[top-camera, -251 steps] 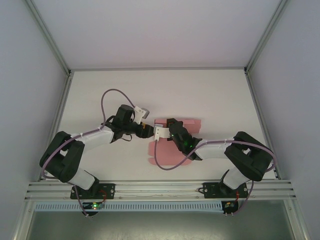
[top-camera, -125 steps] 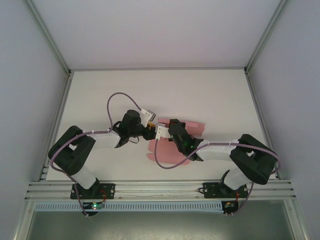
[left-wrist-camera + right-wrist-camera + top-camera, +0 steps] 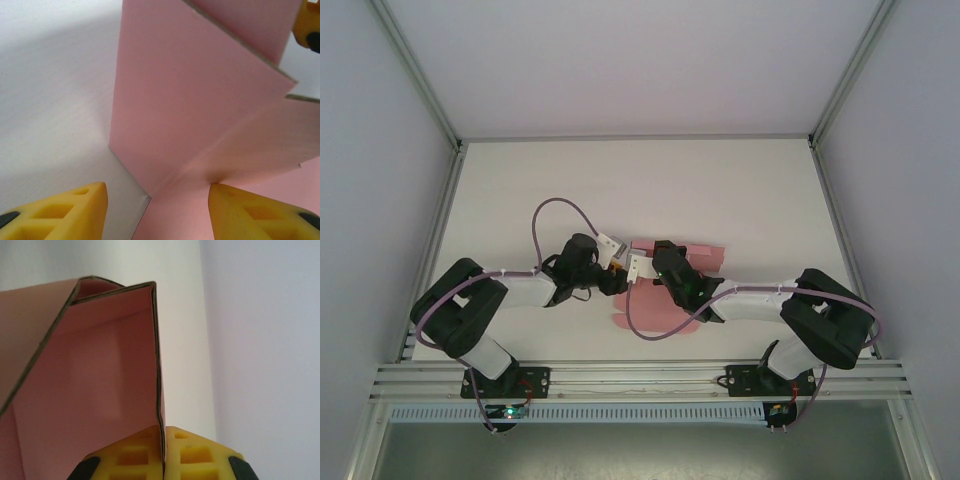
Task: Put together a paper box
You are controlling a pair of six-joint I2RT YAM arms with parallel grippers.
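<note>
The paper box (image 3: pixel 200 115) is thin pink card, matt and smooth, with raw grey-brown cut edges. My fingers (image 3: pixel 192 455) are yellow, matt and rubbery-looking, moulded with square pockets. The table (image 3: pixel 620 190) is white and matt; the rails (image 3: pixel 640 372) are brushed metal.

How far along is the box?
Done: some panels of the pink thin-card paper box stand folded up. In hand: the right gripper is shut on one raised wall's edge; the left gripper, open, sits at a fold corner. Left: flaps lie flat on the white table; no closed box.
</note>
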